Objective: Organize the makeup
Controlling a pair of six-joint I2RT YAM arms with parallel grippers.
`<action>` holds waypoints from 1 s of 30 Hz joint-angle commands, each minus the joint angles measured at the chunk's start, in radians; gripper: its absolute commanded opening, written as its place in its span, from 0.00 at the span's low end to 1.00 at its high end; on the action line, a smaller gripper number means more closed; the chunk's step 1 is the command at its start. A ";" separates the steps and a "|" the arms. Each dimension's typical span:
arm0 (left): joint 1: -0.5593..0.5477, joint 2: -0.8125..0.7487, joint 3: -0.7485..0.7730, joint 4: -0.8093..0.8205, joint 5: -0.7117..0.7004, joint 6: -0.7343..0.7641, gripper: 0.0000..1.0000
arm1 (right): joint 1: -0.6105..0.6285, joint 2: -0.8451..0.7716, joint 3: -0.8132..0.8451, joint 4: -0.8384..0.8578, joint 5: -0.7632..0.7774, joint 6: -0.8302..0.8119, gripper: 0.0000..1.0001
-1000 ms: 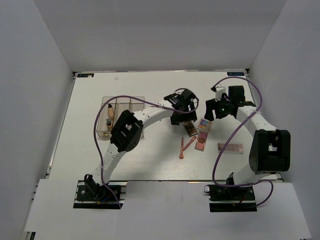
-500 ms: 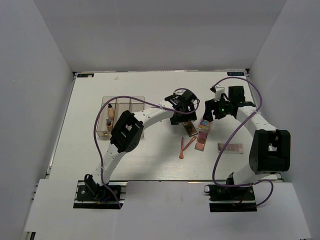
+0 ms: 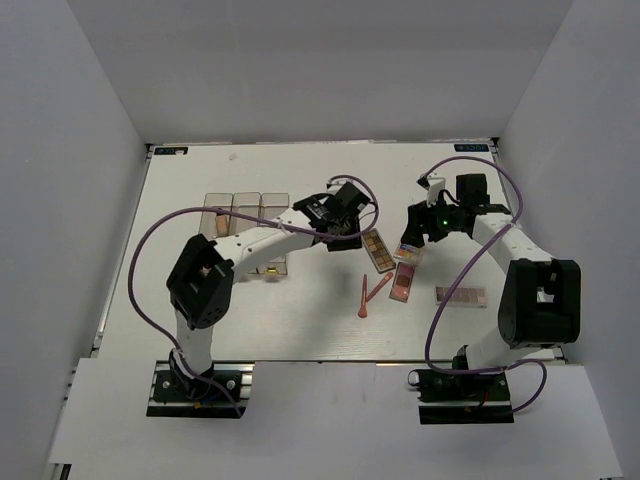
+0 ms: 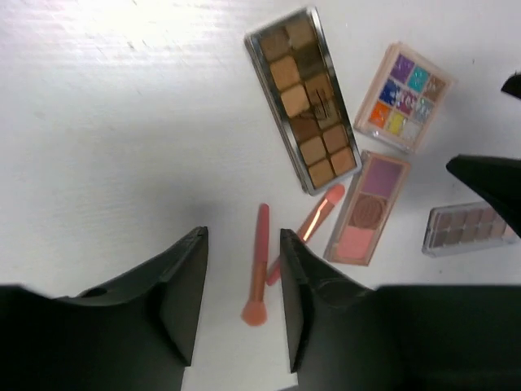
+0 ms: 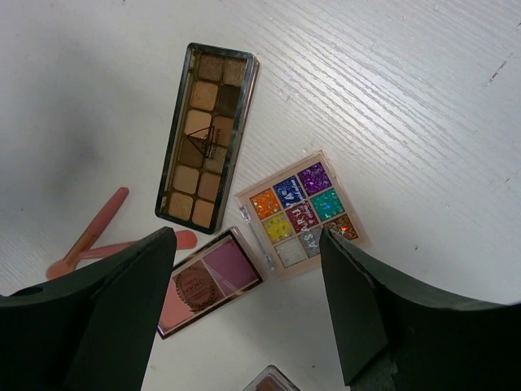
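Lower your wide-open right claw point(image 5: 248, 244) astride the multicolour palette point(image 5: 299, 213), clearing the pink palette point(image 5: 207, 281) just beside it.

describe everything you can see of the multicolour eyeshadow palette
The multicolour palette is a near-square case of beige plastic holding nine glittery pans in a three-by-three grid: orange, blue, purple, yellow, red, teal, white, grey and brown. It lies flat and face up on the white table, turned at an angle. One corner sits right by the pink palette; whether they touch is unclear. The right gripper hangs above it, jaws open.
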 commanded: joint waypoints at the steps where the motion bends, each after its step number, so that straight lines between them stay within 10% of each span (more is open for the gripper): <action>1: -0.036 0.024 -0.009 -0.008 0.073 0.030 0.42 | 0.004 0.000 0.045 -0.018 -0.030 -0.010 0.77; 30: -0.143 0.305 0.203 -0.183 0.087 0.045 0.48 | -0.001 -0.007 0.022 -0.004 -0.015 -0.002 0.77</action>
